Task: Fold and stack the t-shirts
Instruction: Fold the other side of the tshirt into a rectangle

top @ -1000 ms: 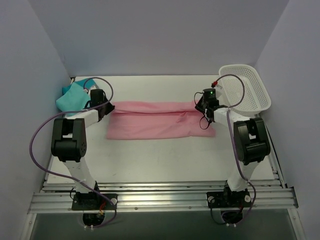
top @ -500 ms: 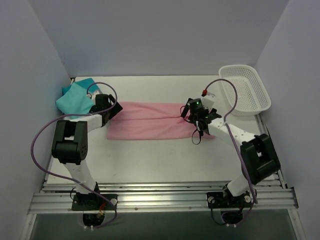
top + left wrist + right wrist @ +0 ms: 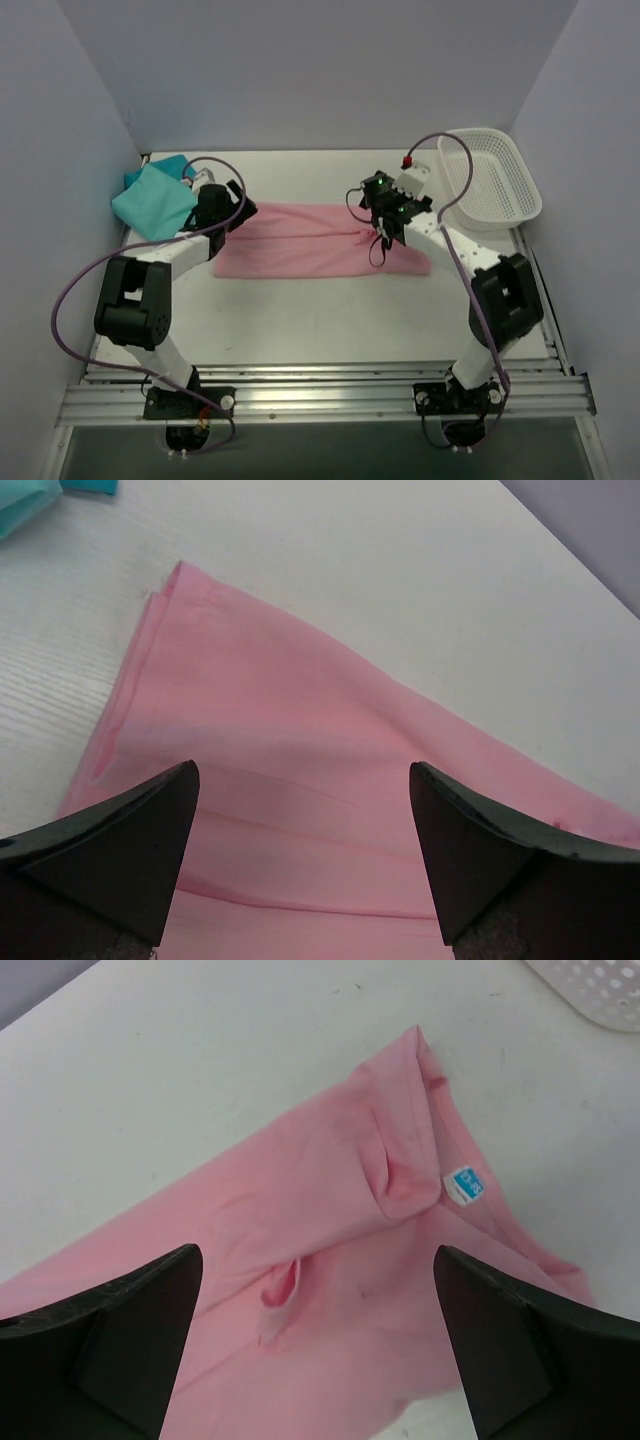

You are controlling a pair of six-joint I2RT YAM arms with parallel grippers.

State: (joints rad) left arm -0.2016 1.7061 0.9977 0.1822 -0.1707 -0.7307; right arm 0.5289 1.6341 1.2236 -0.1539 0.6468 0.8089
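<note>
Three shirts lie on the white table [image 3: 330,310]. The pink t-shirt [image 3: 310,245] is folded into a long band running left to right across the middle, and two teal t-shirts sit folded in the far left corner, apart from it. The pink one is soft and plain, with a lengthwise crease and a few wrinkles near its right end. Your left gripper [image 3: 232,212] hangs over the band's left end and your right gripper [image 3: 385,228] over its right part. From above you cannot read the jaws, but the wrist views settle it: each pair stands wide apart, with nothing between them but the pink cloth below. The left wrist camera shows you the layered left edge of the fold, its corner slightly stepped, and a sliver of teal at the top left of the frame. The right wrist camera shows what the overhead misses: a bunched neckline at the right end, a small blue-and-white label [image 3: 463,1184] lying face up, and a little puckered fold nearer the middle. The white mesh basket [image 3: 492,180] stands at the far right of the table, just beyond the right arm, touching none of the shirts.
</note>
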